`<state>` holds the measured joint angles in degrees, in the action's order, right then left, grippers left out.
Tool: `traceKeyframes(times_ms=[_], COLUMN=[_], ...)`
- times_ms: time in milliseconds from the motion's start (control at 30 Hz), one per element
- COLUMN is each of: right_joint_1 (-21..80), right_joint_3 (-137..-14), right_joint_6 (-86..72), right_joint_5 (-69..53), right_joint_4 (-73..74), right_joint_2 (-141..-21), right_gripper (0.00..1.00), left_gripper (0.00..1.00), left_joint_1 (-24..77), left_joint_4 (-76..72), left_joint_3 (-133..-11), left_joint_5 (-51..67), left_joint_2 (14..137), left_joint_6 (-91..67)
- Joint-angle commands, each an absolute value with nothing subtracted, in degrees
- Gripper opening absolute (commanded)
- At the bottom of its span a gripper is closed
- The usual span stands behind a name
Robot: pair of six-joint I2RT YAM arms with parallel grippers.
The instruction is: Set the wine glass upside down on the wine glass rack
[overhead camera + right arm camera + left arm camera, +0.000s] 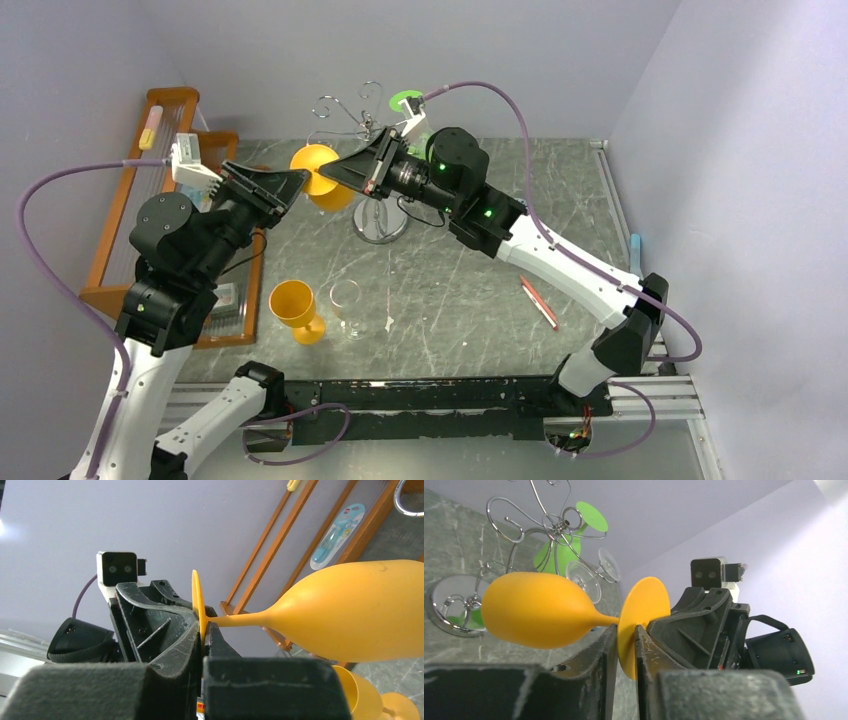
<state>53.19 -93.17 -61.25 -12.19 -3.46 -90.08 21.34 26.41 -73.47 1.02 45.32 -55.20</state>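
Jaws both on one thing. Right gripper (pixel 204 625) is fully closed on the rim of the foot disc (pixel 196 595) of the orange glass (pixel 350 610), the disc edge running between its fingers. Left gripper (pixel 625 630) is narrowed onto the same disc (pixel 646 600) from the opposite side; a slim gap remains and the disc fills it, with pads looking pressed on both faces.

Orange glass (pixel 318 165) is in the air, upside down with the stem roughly upright. The bowl (pixel 539 610) hangs down below both sets of jaws and the foot is caught between them. In the top view the left gripper (pixel 300 180) and right gripper (pixel 335 172) meet tip to tip at the glass, just left of the rack (pixel 385 228) pole. The glass is near the rack but not hung on it.

Left wrist view: the rack's curled arms (pixel 554 525) are above and behind the bowl, and its shiny base (pixel 446 605) is down to the left. A green glass (pixel 559 555) and a clear glass (pixel 584 580) hang on those arms.

On the table (pixel 480 290), near the arm bases, a spare orange glass (pixel 293 305) and a clear tumbler (pixel 347 303) stand upright side by side. A red pen (pixel 539 302) lies to the right, and a wooden rack (pixel 120 200) is at the left edge.
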Motion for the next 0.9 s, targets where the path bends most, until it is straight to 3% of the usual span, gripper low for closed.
traceKeyframes(times_ms=[0,67,133,267,400,600,867], right_joint_1=[52.61,52.64,52.55,52.19,51.41,49.06,47.17], right_joint_3=[-91.78,-91.82,-91.85,-91.23,-91.13,-90.52,-88.94], right_joint_6=[-61.42,-61.1,-60.75,-60.16,-57.75,-57.21,-51.75], right_joint_5=[-14.18,-14.39,-14.58,-13.52,-12.06,-11.31,-7.83], right_joint_4=[-4.51,-4.3,-3.74,-3.28,-2.14,-0.54,1.98], right_joint_2=[-88.43,-88.26,-88.05,-86.87,-85.39,-84.01,-79.88], right_gripper=[0.0,0.0,0.03,0.44,0.61,0.7,0.69], left_gripper=[0.16,0.06,0.05,0.05,0.05,0.05,0.05], left_joint_1=[21.18,21.18,21.18,21.18,21.18,21.18,21.18], left_joint_4=[27.69,29.28,30.18,32.01,31.9,30.2,28.49], left_joint_3=[-77.21,-78.88,-80.39,-82.07,-82.04,-80.05,-76.55], left_joint_5=[0.09,-2.5,-4.35,-7.72,-10.05,-10.43,-8.05], left_joint_2=[46.55,47.35,47.99,49.08,49.56,50.91,54.12], left_joint_6=[-51.4,-49.7,-48.19,-46.94,-47.57,-50.2,-56.88])
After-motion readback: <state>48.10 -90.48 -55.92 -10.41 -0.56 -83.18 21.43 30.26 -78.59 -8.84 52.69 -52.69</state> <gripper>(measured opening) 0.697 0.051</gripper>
